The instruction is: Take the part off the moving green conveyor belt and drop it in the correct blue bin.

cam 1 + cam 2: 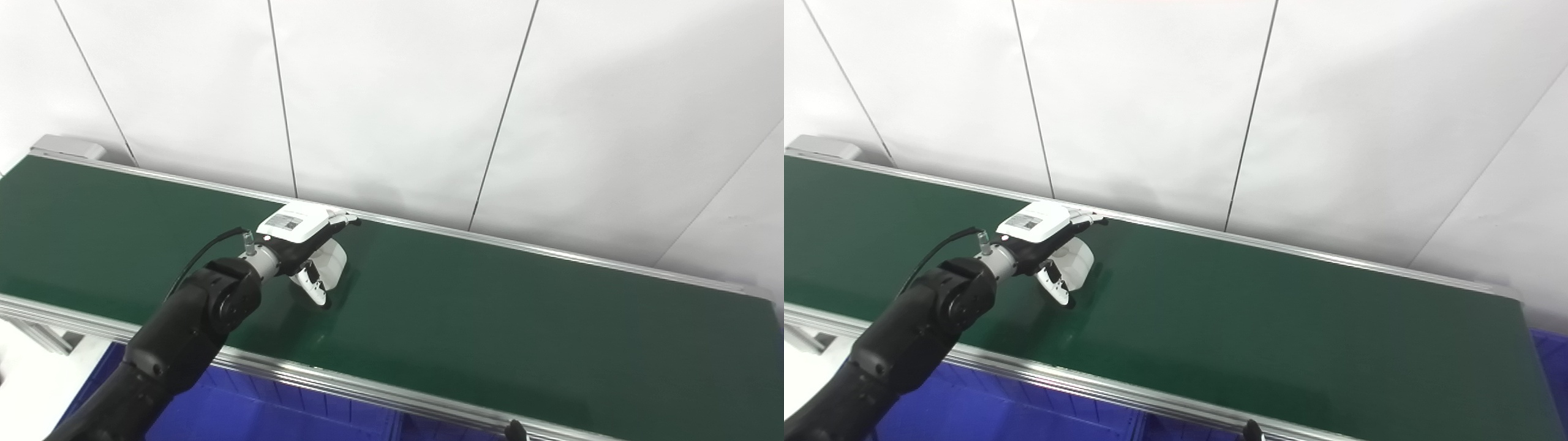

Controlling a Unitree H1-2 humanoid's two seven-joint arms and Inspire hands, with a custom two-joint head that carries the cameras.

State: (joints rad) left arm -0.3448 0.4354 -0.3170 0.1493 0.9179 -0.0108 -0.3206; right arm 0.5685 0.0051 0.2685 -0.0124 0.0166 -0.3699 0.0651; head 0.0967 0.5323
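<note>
1. Although the hand partly covers it, the part [331, 263] shows as a white rounded piece under the left hand [306, 245], low over the green conveyor belt [490, 306]; whether it still touches the belt cannot be told.
2. Left hand: fingers curled around the part, apparently gripping it; thumb side toward the near edge of the belt.
3. Right hand: only a dark tip [516, 430] shows at the bottom edge, below the belt's near rail; its state cannot be told.
4. Progress, as a judgement: grasp looks made or nearly made; lift clear, carry and drop into a bin are left.
5. Blue bin [275, 410] sits below the belt's near rail, on the robot's side; a second patch of blue [1549, 355] shows past the belt's right end. Which is correct cannot be told.
6. Edges: metal rails run along both long sides of the belt; the white wall [398, 92] stands right behind the far rail.
7. Room: belt surface to the right of the part is bare; the near rail must be cleared on the way to the bin.
</note>
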